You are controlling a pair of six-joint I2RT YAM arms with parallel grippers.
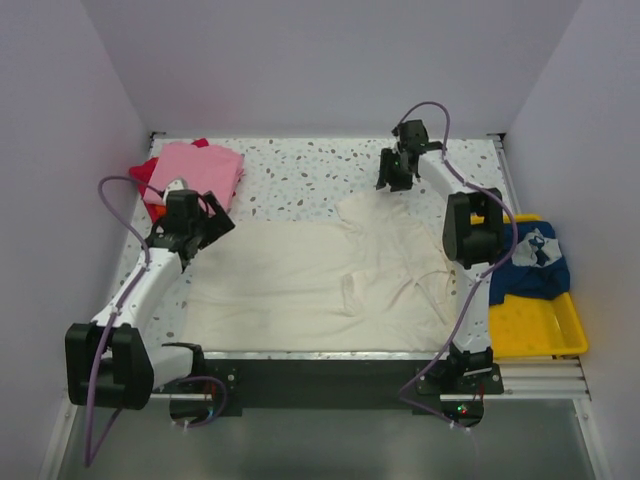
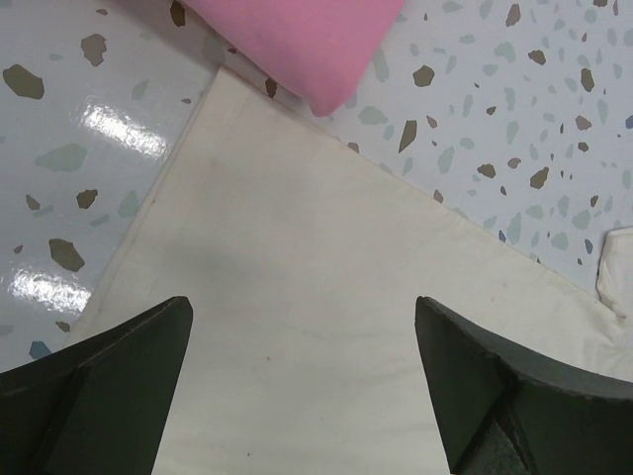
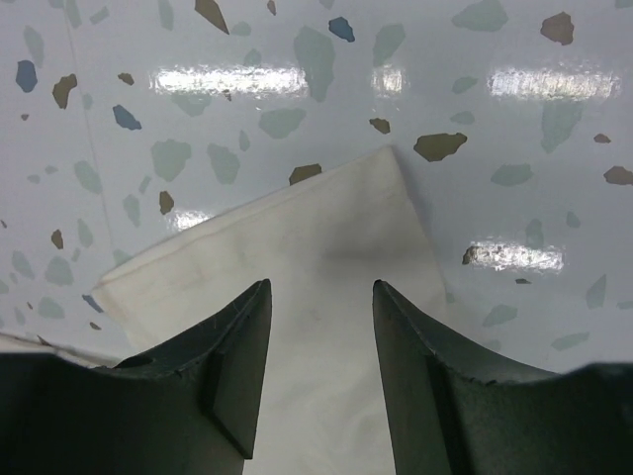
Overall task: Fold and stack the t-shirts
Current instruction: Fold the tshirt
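the cream t-shirt lies spread flat across the middle, smooth on its left half and rumpled towards the right, one sleeve reaching far right. the pink t-shirt sits folded at the far left on a red t-shirt. the navy t-shirt, white-printed, lies crumpled on the yellow tray at right.

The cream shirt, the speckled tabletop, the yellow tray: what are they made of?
The cream shirt looks like soft matte cloth: limp, wrinkled, hemmed. The tabletop seems hard and glossy, terrazzo-patterned laminate or stone; lights mirror off it. The yellow tray is probably smooth moulded plastic, with an even raised rim.
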